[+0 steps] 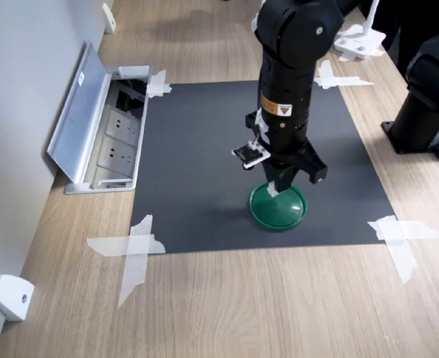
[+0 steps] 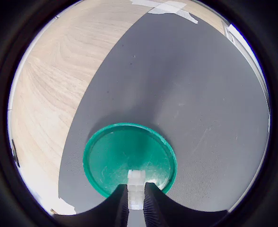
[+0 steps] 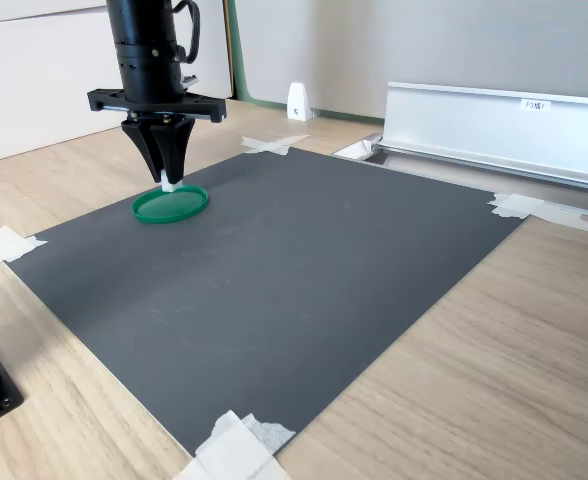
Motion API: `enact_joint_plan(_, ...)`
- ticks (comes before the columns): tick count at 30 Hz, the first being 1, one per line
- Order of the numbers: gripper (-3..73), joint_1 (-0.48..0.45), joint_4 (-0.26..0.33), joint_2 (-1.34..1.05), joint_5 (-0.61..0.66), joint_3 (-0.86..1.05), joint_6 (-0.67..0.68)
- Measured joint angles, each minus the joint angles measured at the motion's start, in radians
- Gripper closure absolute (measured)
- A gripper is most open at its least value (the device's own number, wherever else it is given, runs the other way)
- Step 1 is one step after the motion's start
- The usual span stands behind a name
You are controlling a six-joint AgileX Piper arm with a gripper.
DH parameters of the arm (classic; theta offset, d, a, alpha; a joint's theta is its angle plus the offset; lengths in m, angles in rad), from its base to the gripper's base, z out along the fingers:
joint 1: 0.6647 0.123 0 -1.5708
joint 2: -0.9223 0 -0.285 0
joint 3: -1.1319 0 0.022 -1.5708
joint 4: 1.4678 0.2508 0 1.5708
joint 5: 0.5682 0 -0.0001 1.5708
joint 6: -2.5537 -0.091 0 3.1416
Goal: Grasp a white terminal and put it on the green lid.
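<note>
The green lid (image 1: 278,206) (image 2: 125,156) (image 3: 170,205) lies flat on the dark mat (image 1: 242,164), near the mat's front edge in the first exterior view. My gripper (image 1: 274,190) (image 2: 136,197) (image 3: 168,182) points straight down over the lid and is shut on the white terminal (image 2: 136,189) (image 3: 169,183) (image 1: 272,191), a tiny white block pinched between the two black fingertips. The terminal hangs just above the lid's inner surface, close to its rim; contact cannot be judged.
White tape crosses (image 1: 134,246) (image 1: 399,235) hold the mat's corners to the wooden table. An open metal socket box (image 1: 104,127) (image 3: 494,125) sits at the first exterior view's left. A black base (image 1: 428,112) stands at the right, and a white wedge (image 1: 12,297) lies front left.
</note>
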State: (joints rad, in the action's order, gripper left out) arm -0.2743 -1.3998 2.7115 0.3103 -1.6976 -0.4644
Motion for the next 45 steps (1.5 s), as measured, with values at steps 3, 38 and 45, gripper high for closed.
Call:
enact_joint_plan(3, 60.5, 0.000, -0.001, 0.000, 0.001, 0.000, 0.010)
enact_joint_plan(38, 37.2, -0.176, 0.031, -0.126, -0.081, 0.001, 0.086)
enact_joint_plan(45, 67.9, -0.309, -0.023, -0.227, -0.201, 0.003, 0.086)
